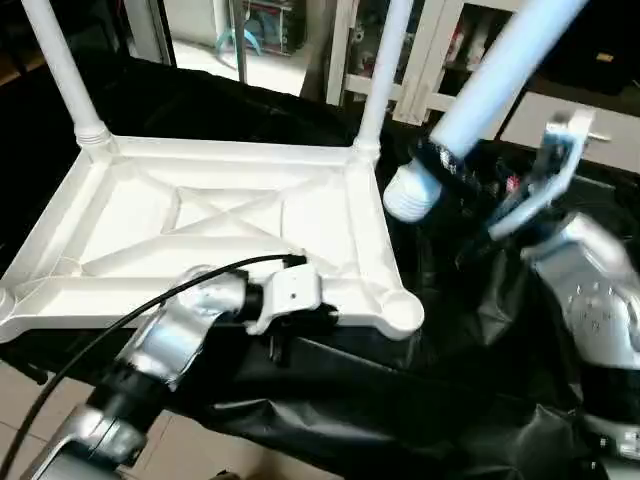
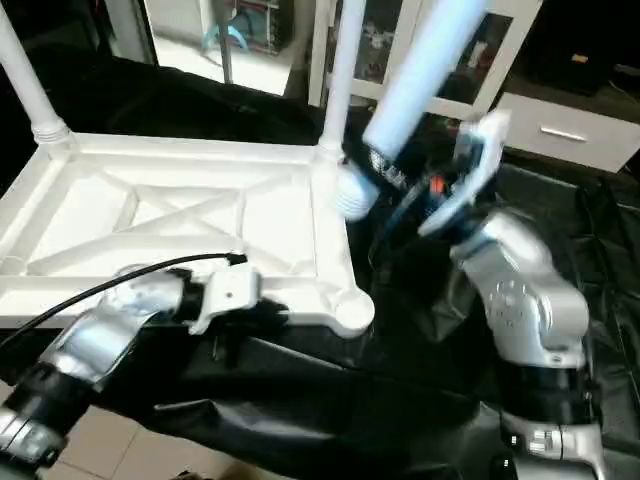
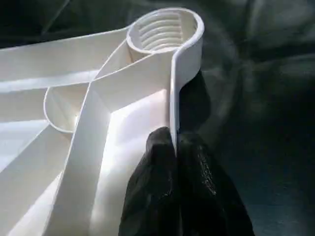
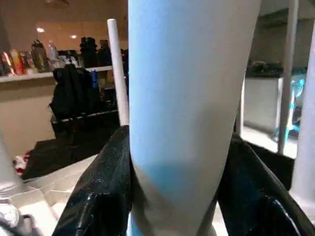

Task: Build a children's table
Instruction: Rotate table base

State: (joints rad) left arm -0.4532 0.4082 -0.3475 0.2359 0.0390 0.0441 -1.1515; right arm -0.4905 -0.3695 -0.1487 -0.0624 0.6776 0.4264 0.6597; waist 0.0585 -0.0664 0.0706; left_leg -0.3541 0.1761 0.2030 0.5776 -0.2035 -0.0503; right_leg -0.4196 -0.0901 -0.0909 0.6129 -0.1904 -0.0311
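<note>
The white tabletop (image 1: 230, 215) lies upside down, its X-ribbed underside facing up. Two white legs stand upright in its far corners, one on the left (image 1: 60, 70) and one on the right (image 1: 385, 70). My left gripper (image 3: 173, 140) is shut on the tabletop's near rim, a little way from the near right corner socket (image 3: 165, 29), which is threaded inside and has nothing in it. My right gripper (image 1: 452, 165) is shut on a third leg (image 1: 500, 75). That leg is held tilted to the right of the tabletop, its ribbed end (image 1: 408, 196) hanging low near the far right corner.
A black cloth (image 1: 470, 340) covers the work surface under and around the tabletop. A black cable (image 1: 120, 320) runs along my left forearm. White cabinets with drawers (image 2: 570, 130) stand behind on the right. Tiled floor (image 1: 190, 450) shows at the near edge.
</note>
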